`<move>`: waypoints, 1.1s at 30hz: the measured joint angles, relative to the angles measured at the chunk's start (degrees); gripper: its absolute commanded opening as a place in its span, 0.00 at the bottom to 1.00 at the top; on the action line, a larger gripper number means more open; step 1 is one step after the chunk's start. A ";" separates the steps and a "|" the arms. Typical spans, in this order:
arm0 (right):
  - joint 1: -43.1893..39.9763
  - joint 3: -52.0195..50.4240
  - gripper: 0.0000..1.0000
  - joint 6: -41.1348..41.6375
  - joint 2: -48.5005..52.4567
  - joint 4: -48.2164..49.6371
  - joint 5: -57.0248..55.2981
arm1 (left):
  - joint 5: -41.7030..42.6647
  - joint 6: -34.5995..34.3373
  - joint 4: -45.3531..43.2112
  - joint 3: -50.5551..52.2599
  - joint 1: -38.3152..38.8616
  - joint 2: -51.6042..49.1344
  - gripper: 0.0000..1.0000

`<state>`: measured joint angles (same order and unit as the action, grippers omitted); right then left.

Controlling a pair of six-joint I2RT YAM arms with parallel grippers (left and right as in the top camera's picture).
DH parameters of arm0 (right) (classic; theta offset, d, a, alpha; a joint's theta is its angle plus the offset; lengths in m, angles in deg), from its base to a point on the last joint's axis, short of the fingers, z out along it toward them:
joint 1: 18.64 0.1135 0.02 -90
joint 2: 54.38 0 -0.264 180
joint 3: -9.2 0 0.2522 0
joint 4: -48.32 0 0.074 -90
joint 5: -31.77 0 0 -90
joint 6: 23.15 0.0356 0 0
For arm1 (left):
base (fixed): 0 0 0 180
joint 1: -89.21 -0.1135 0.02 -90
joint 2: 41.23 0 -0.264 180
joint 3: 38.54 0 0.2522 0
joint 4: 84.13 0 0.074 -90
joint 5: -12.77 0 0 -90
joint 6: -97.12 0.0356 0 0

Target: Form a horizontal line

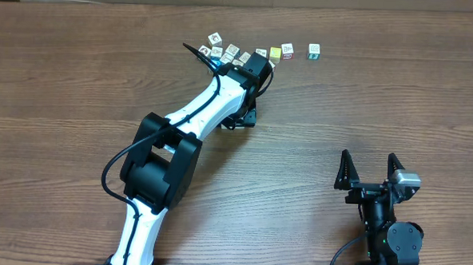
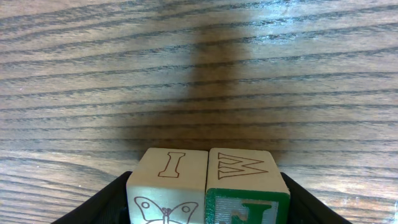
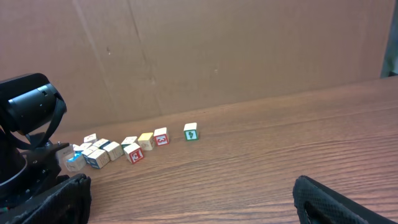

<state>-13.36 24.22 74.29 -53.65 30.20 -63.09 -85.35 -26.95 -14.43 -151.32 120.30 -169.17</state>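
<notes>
table (image 1: 381,107): brown wood grain; backdrop (image 3: 249,50): plain cardboard, standing along table's far edge

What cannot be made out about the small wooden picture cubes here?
Overhead: the white left arm covers part of the cube cluster, and the pictures are too small.
Left wrist: two pale wooden cubes, lower parts cut off by the bottom edge.
Right wrist: the cluster is distant, faces unreadable.

In the left wrist view, two cubes (image 2: 214,180) sit side by side. The left cube (image 2: 169,186) has an outlined "I" on top. The right cube (image 2: 244,167) has an outlined "M" on top and a green letter in front, cut off. The other cubes (image 3: 132,152) are too small to read.
</notes>
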 measured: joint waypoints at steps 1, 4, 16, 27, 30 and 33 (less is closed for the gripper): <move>0.00 0.00 1.00 0.00 0.00 0.02 0.00 | 0.00 0.00 0.00 0.00 0.00 0.00 0.60; 0.00 0.00 1.00 0.02 0.00 0.00 0.00 | 0.15 0.07 0.02 0.00 0.02 0.00 0.65; 0.00 0.00 1.00 0.02 0.00 -0.02 -0.02 | 1.95 0.17 0.17 0.00 0.02 0.00 0.82; 0.00 0.00 1.00 0.02 0.00 0.02 0.00 | 1.55 0.20 1.92 -4.74 -1.03 0.00 0.82; 0.00 0.00 1.00 0.02 0.00 0.00 0.00 | 1.40 0.22 1.75 -9.38 -2.08 0.00 0.70; 0.00 0.00 1.00 0.00 0.00 -0.02 -0.02 | 1.09 0.00 1.20 -12.04 -2.75 0.00 0.31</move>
<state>-13.36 24.22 74.29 -53.65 30.18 -63.12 -84.26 -26.95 -13.23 -163.36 117.55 -169.17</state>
